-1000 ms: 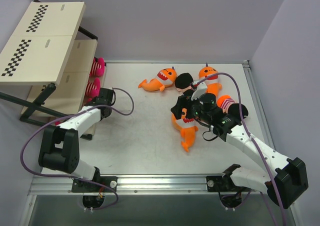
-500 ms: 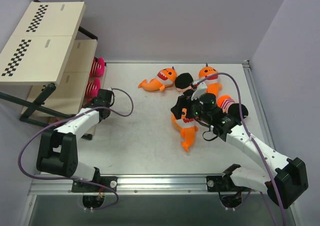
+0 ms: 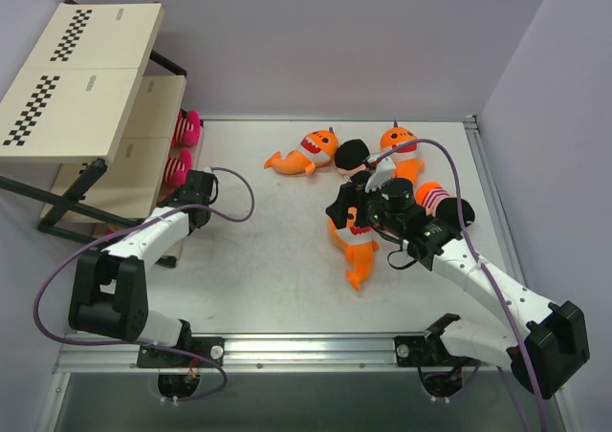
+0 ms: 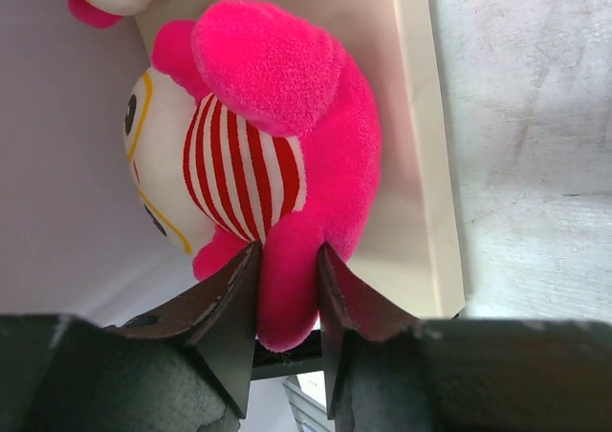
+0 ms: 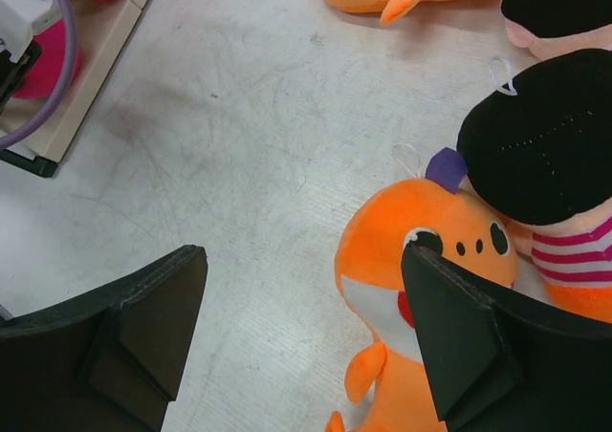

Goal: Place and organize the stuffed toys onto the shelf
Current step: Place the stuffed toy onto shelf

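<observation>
Pink doll point(image 4: 287, 164) on shelf point(image 4: 411, 117) lower board, left gripper point(image 4: 287, 255) pinching its limb, grip plain only in left wrist view, right gripper point(image 5: 301, 252) wide open, empty, shark point(image 5: 421, 260) by one finger, black-headed doll point(image 5: 540, 145) touching shark

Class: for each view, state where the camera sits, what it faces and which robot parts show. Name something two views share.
Top external: above, behind the bases, looking down on the table and shelf; left arm and right arm show.
Left wrist: on the left gripper, facing the pink striped doll its fingers pinch.
Right wrist: on the right gripper, open, looking down at an orange shark.
Shared with top external: the orange shark.
</observation>
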